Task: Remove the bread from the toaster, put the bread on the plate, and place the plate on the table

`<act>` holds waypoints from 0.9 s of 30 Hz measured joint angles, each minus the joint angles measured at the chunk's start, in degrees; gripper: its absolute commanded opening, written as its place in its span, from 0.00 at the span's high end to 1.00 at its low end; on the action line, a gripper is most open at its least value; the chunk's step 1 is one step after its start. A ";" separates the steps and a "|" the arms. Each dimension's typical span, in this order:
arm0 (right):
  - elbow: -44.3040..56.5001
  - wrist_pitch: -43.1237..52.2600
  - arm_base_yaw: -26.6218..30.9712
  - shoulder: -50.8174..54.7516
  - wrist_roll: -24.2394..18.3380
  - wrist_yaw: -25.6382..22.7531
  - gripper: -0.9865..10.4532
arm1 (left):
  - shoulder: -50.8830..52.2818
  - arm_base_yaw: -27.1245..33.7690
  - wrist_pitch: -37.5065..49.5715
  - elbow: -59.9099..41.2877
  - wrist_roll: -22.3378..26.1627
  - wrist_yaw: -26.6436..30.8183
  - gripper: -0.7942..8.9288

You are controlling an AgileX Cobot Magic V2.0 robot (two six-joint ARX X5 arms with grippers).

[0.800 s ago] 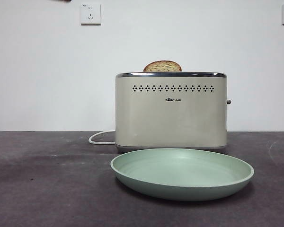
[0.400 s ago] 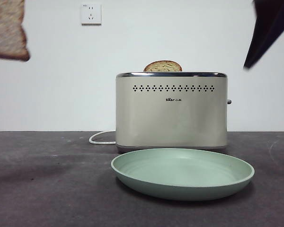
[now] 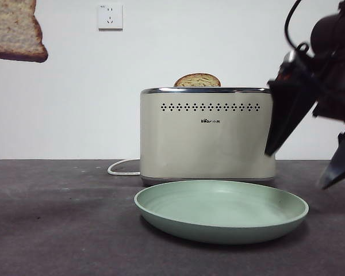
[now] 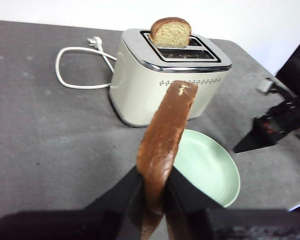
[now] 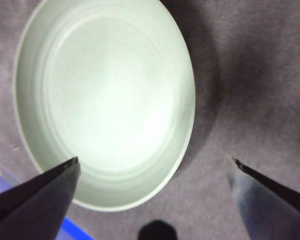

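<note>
My left gripper (image 4: pixel 154 175) is shut on the bread (image 4: pixel 165 145), a tan slice with brown crust. It hangs high at the upper left in the front view (image 3: pixel 14 29), left of the cream toaster (image 3: pixel 207 138). A second slice (image 3: pixel 197 80) stands in the toaster's slot. The pale green plate (image 3: pixel 218 230) lies on the table (image 3: pixel 57 230) in front of the toaster. My right gripper (image 3: pixel 298 168) hangs open just above the plate's right rim. One jaw is over the plate (image 5: pixel 105 100), the other over bare table.
A white cord (image 3: pixel 122 168) loops on the table behind and left of the toaster. A wall socket (image 3: pixel 110 16) sits on the white wall. The left wrist view shows the right arm (image 4: pixel 270 130) beside the plate (image 4: pixel 210 165).
The right gripper has come down from the top right corner to the plate's right side. The bread has come down at the top left.
</note>
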State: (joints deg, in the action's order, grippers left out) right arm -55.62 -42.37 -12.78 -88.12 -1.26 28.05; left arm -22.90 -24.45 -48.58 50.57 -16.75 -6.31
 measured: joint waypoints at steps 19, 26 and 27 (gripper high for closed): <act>0.00 4.66 -0.72 -8.17 0.00 -1.46 0.67 | 0.00 0.00 0.15 0.00 -0.90 -0.24 0.93; 0.00 5.16 -0.72 -8.85 0.00 -1.49 0.93 | 0.00 0.00 0.17 0.00 -0.90 -0.24 0.93; 0.00 5.35 -0.72 -8.85 0.00 -1.46 0.93 | 0.00 0.00 0.15 0.00 -0.90 -0.24 0.93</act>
State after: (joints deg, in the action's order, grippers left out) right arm -55.62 -37.01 -13.50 -96.97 -1.26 26.59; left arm -22.90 -24.45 -48.42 50.57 -17.65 -6.55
